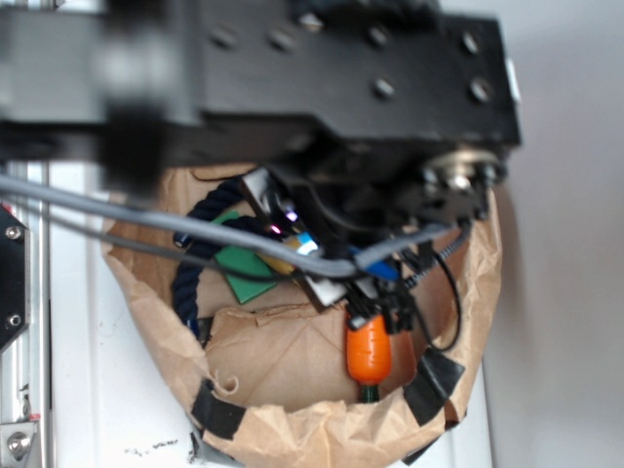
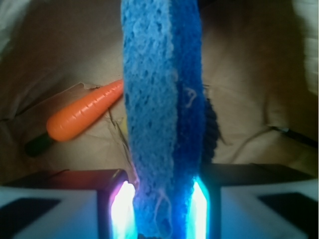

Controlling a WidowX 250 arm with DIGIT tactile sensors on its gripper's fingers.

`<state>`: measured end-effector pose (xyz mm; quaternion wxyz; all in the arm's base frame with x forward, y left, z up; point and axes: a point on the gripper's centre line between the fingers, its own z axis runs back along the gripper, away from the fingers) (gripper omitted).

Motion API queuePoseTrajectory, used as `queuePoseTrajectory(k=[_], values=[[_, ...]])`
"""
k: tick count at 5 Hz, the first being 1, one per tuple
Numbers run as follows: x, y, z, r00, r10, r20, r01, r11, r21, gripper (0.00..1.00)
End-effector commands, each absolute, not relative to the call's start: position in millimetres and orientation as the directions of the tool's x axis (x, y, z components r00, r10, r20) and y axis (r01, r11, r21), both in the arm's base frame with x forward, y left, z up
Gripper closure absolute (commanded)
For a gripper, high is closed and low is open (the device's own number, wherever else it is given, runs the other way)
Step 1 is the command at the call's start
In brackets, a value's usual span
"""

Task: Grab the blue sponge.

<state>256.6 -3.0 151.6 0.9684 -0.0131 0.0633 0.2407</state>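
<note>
The blue sponge [image 2: 162, 109] stands on end between my two fingers in the wrist view, its rough porous face running from the bottom to the top of the frame. My gripper [image 2: 162, 209] is shut on the sponge's lower end, the jaws pressed against both its sides. In the exterior view the gripper [image 1: 375, 283] hangs inside a brown paper basket [image 1: 292, 439], mostly hidden under the black arm; only a small patch of the blue sponge [image 1: 382, 268] shows there.
An orange carrot [image 2: 84, 117] lies on the paper floor left of the sponge; it is also seen in the exterior view [image 1: 369, 353]. A flat green block [image 1: 239, 268], a dark rope [image 1: 200, 244] and a grey cable [image 1: 195, 229] are inside the basket.
</note>
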Motion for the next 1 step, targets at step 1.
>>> queuePoseTrajectory(k=[1], values=[[246.3, 4.9, 188.4, 0.924, 0.378, 0.063, -0.376, 0.926, -0.043, 0.29]])
